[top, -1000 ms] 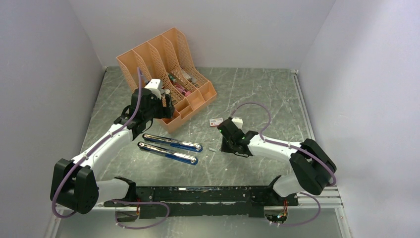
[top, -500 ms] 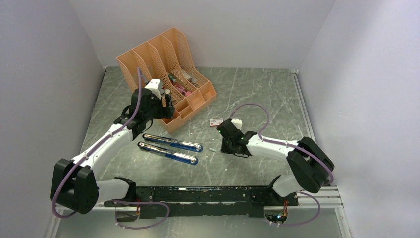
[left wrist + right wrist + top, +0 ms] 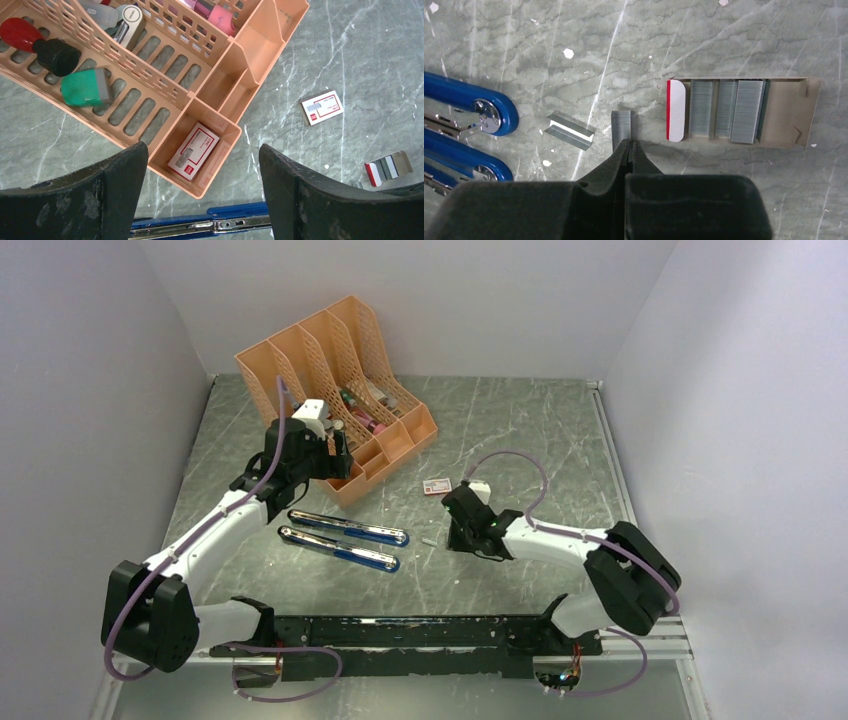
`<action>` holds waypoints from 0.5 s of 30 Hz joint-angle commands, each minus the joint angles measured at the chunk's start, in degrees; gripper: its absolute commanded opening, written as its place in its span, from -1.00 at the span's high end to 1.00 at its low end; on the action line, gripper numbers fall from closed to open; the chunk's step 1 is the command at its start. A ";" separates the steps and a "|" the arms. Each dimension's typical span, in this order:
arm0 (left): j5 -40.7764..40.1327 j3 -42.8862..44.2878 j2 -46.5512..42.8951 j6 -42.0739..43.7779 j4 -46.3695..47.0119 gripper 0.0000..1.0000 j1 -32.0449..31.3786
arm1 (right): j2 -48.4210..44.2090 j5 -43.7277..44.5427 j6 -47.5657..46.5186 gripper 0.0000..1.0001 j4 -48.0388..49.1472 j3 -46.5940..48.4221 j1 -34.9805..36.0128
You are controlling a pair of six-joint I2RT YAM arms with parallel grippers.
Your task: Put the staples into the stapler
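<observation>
Two blue staplers lie side by side on the table, with their ends [image 3: 489,115] showing at the left of the right wrist view. A grey cardboard tray [image 3: 794,107] holds blocks of staples [image 3: 726,110]. One loose staple strip [image 3: 621,127] lies left of it, and another strip [image 3: 569,131] lies on its side. My right gripper [image 3: 630,145] is shut, its tips meeting at the near end of the loose strip; I cannot tell whether they pinch it. My left gripper [image 3: 202,195] is open above the orange organizer's corner, holding nothing.
The orange desk organizer [image 3: 330,390] stands at the back left with stamps and bottles in it. A white-and-red staple box [image 3: 194,151] sits in its small front compartment. Another white-and-red box [image 3: 436,486] lies on the table near the right arm. Grey walls close in both sides.
My right gripper's jaws have closed fully at the loose strip, and the wrist has shifted slightly. The left arm has not moved.
</observation>
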 commanded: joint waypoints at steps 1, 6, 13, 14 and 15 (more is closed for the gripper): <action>2.98 0.25 -2.03 -0.88 1.45 -0.72 -0.14 | -4.05 0.28 -2.54 1.00 2.71 -1.63 0.09; 10.75 -0.04 -4.73 -3.81 4.96 -0.83 -0.14 | -13.90 -3.69 -8.42 1.00 7.81 -4.03 -0.30; 32.73 -6.85 -10.14 -14.69 24.76 -0.92 -0.10 | -27.23 -11.65 -21.07 1.00 18.64 -4.75 -0.39; 35.84 -7.90 -10.22 -16.82 28.78 -0.93 -0.10 | -28.41 -12.84 -22.46 1.00 20.79 -4.70 -0.39; 38.47 -8.87 -10.09 -19.12 32.65 -0.93 -0.09 | -29.28 -13.40 -23.40 1.00 22.77 -4.24 -0.38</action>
